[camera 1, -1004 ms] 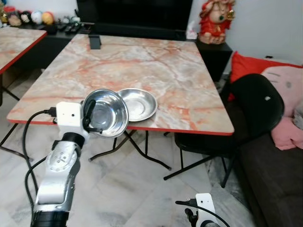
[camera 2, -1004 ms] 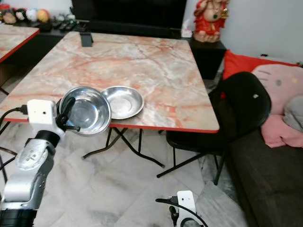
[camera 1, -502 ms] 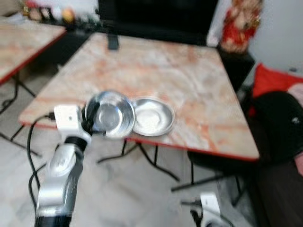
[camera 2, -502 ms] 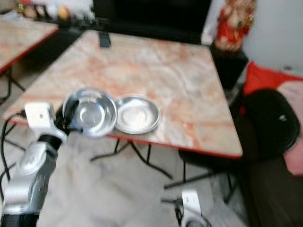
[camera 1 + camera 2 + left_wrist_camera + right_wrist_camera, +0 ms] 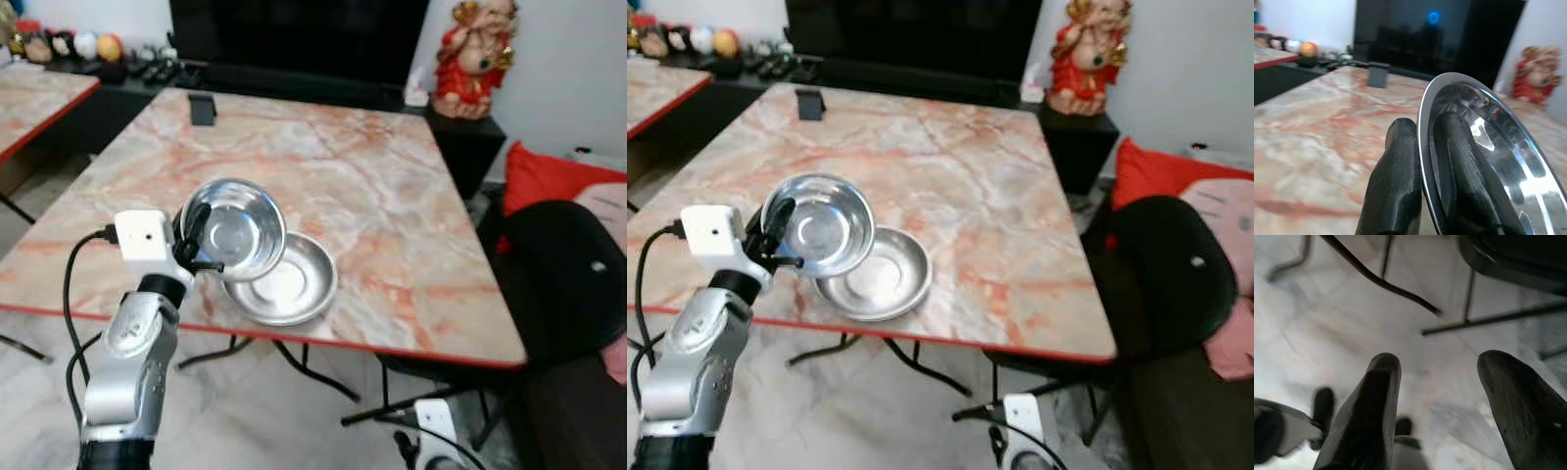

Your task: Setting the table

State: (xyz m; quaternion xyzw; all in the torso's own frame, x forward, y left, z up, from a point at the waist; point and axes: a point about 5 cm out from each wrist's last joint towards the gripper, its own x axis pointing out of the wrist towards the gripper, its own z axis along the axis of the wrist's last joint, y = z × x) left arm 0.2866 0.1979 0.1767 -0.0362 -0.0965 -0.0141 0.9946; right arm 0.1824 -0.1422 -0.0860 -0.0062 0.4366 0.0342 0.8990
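My left gripper (image 5: 196, 240) is shut on the rim of a steel bowl (image 5: 237, 230), holding it tilted above the near part of the marble table (image 5: 382, 196). In the left wrist view one black finger lies inside the steel bowl (image 5: 1484, 161) and the other outside its rim. A second steel bowl (image 5: 284, 284) rests on the table just beneath and to the right of the held one, partly covered by it. My right gripper (image 5: 1440, 396) hangs low near the floor, open, with nothing between its fingers.
A black chair (image 5: 563, 284) stands at the table's right side, with red and pink cushions (image 5: 549, 176) behind it. A small dark object (image 5: 202, 108) sits at the table's far end. A red figurine (image 5: 472, 59) and a dark television (image 5: 294, 39) are beyond. Another table (image 5: 34, 98) lies left.
The camera has come closer to the table. The held bowl has moved from over the table's near edge to above the table, now overlapping the resting bowl.
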